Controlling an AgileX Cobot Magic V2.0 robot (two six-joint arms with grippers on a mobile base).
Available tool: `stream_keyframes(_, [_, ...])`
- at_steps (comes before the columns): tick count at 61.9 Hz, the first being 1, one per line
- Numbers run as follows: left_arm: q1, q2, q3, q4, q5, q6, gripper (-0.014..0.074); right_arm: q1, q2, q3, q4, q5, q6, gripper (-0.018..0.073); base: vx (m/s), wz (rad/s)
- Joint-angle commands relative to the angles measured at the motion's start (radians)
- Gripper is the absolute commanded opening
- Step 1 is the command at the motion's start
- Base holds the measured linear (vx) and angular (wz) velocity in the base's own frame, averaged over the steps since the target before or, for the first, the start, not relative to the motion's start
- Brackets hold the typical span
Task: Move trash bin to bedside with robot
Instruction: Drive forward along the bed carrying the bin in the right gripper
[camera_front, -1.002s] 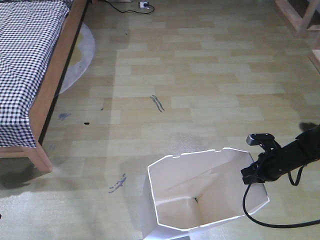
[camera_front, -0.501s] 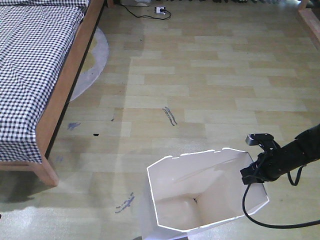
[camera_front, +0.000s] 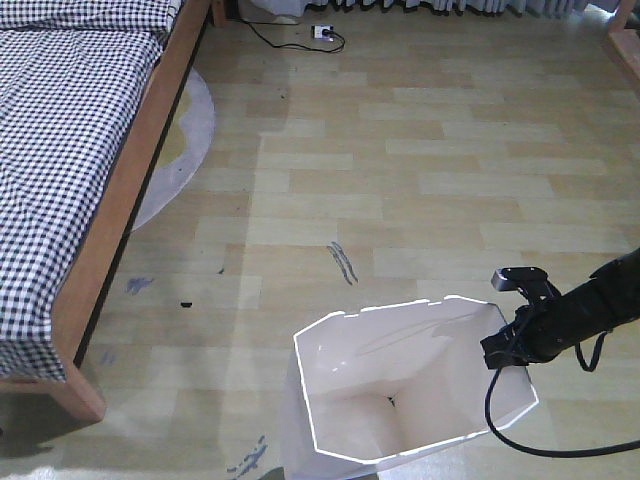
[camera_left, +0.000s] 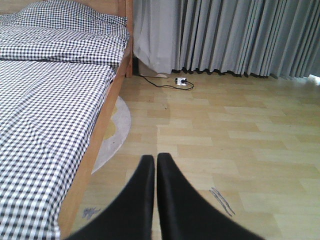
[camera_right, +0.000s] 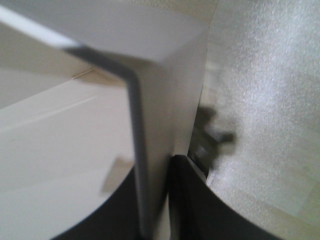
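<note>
Closest to me, the white plastic trash bin with its angular rim (camera_front: 330, 318) is upright over the pale plank floor (camera_front: 450, 200), the thin black right gripper (camera_front: 500, 352) pinched tight on its right wall, the left gripper (camera_left: 156, 161) with its 2 fingers pressed together on nothing, and the wooden-framed checkered bed (camera_front: 60, 150) well apart at far left.

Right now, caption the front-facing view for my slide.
Right pincer grips the white trash bin by its rim on the plank floor, well short of the checkered bed's wooden side.
</note>
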Motion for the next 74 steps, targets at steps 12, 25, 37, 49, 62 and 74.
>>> stream_keyframes(12, [0.000,-0.014,0.012,-0.004,-0.069,-0.006,-0.0006,-0.005,-0.072,-0.010,0.050,0.175,0.001,-0.0005,0.27,-0.01])
stream_keyframes(25, [0.000,-0.014,0.012,-0.004,-0.069,-0.006,-0.0006,-0.005,-0.072,-0.010,0.050,0.175,0.001,-0.0005,0.28,-0.01])
stream_keyframes(37, [0.000,-0.014,0.012,-0.004,-0.069,-0.006,-0.0006,-0.005,-0.072,-0.010,0.050,0.175,0.001,-0.0005,0.29,-0.03])
stream_keyframes(49, [0.000,-0.014,0.012,-0.004,-0.069,-0.006,-0.0006,-0.005,-0.072,-0.010,0.050,0.175,0.001,-0.0005,0.29,-0.07])
stream_keyframes(62, [0.000,-0.014,0.012,-0.004,-0.069,-0.006,-0.0006,-0.005,-0.072,-0.010,0.050,0.175,0.001,-0.0005,0.28,-0.07])
stream_keyframes(74, [0.000,-0.014,0.012,-0.004,-0.069,-0.006,-0.0006,-0.005,-0.072,-0.010,0.050,0.175,0.001,-0.0005,0.25,-0.07])
